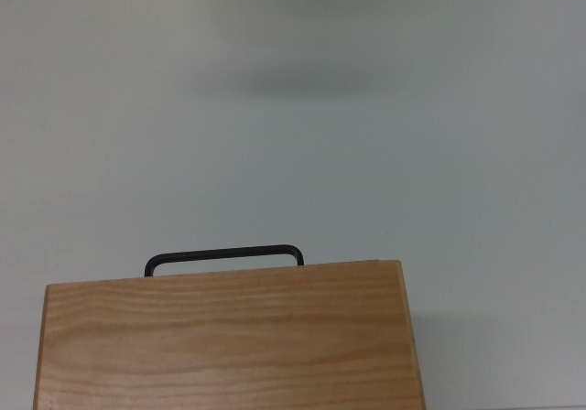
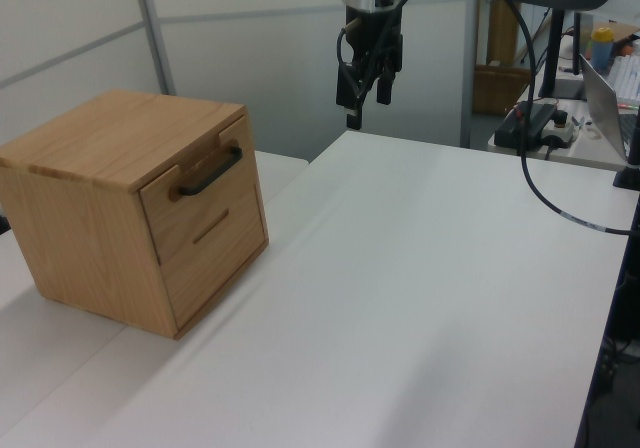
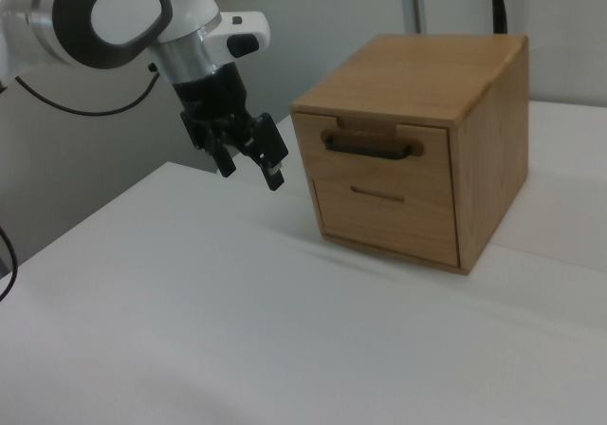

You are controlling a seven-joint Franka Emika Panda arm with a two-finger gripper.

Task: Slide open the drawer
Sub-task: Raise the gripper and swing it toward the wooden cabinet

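a white table (image 2: 420, 268) carries a wooden cabinet (image 3: 427, 74). its top drawer (image 3: 377, 159) sits shut, contents hidden, black handle (image 3: 372, 146) untouched. the gripper (image 3: 250, 159) hangs well apart, fingers spread and empty.

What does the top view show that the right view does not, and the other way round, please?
Only the top view looks straight down on the cabinet top, the handle jutting past its edge. Only the right view shows the gripper, open and apart from the cabinet, the shut drawer and a lower front panel. Both show the wooden cabinet, the black handle and the white table.
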